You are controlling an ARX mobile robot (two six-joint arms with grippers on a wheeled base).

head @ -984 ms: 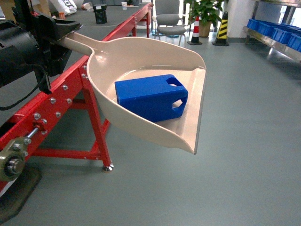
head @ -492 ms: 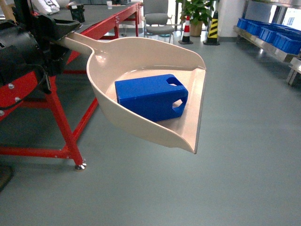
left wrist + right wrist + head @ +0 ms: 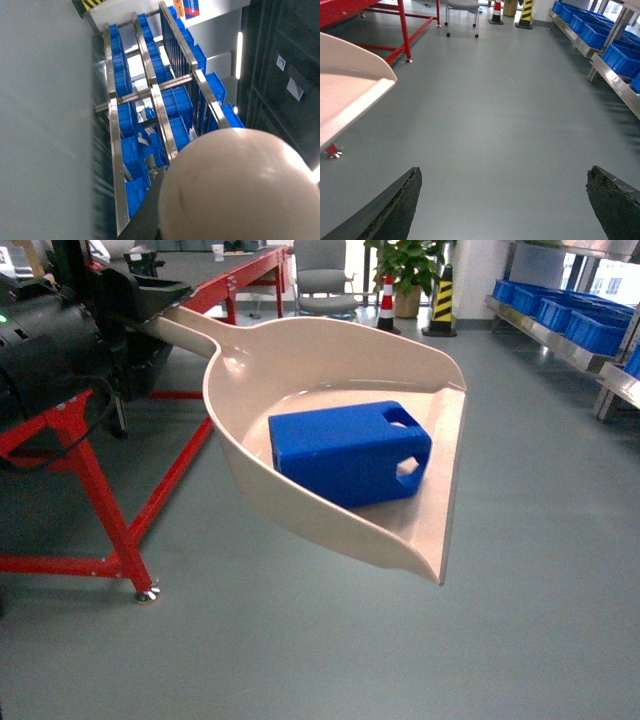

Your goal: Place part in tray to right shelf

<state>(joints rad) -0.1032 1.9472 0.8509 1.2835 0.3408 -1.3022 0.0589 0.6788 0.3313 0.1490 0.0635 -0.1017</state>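
Observation:
A beige scoop-shaped tray [image 3: 330,345] hangs in the air in front of me, held by its handle. My left gripper [image 3: 150,298] is shut on that handle at the upper left of the head view. A blue block-shaped part [image 3: 345,455] with cut-out holes lies on its side inside the tray. The left wrist view is filled at the lower right by the tray's rounded back [image 3: 240,185]. My right gripper [image 3: 504,172] is open over bare floor, holding nothing. The tray's edge [image 3: 350,90] shows at its left. The steel shelf [image 3: 560,325] with blue bins stands at the right.
A red-framed table [image 3: 90,440] stands at the left. Behind it are a grey chair [image 3: 322,270], a traffic cone [image 3: 386,300], a plant and a yellow-black post [image 3: 438,295]. Grey floor stretches ahead. The shelf rails and bins [image 3: 150,100] fill the left wrist view.
The whole view has swung rightward: the red table slid left and the shelf came further into view. The tray with the part shifted slightly right in the picture.

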